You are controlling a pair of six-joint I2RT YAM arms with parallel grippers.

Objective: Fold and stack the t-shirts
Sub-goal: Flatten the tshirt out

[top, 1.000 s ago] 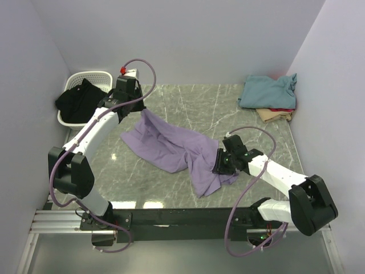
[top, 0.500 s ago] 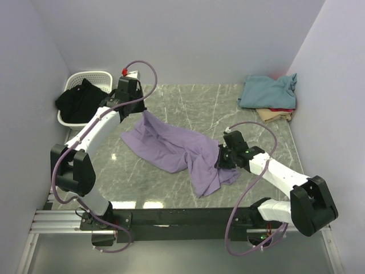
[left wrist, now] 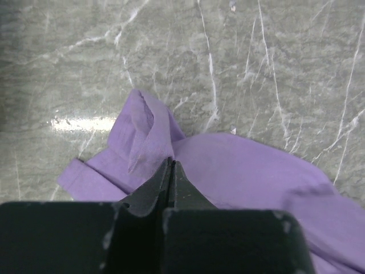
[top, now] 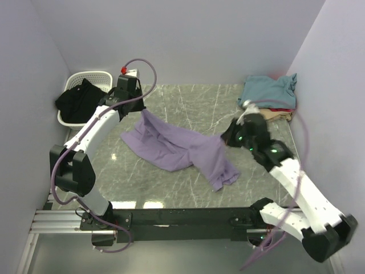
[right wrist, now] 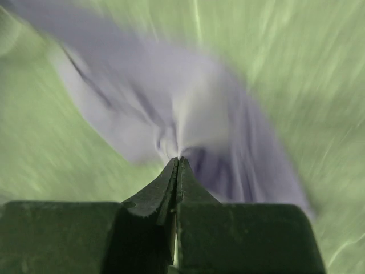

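Plainly, the left gripper (left wrist: 171,163) is pinched tight on an edge of the lavender t-shirt (top: 171,147), and the right gripper (right wrist: 177,161) is clamped on a bunched fold of the same shirt. The shirt sags between them at the centre of the table (top: 194,108), with the left grip toward ten o'clock and the right toward three. To spread it well, draw the grips apart evenly and lift until the cloth hangs flat. The right wrist view is blurred, so it may hold hem or sleeve. The folded stack (top: 268,91) at one o'clock shows teal on top; the lower shirts are mostly hidden.
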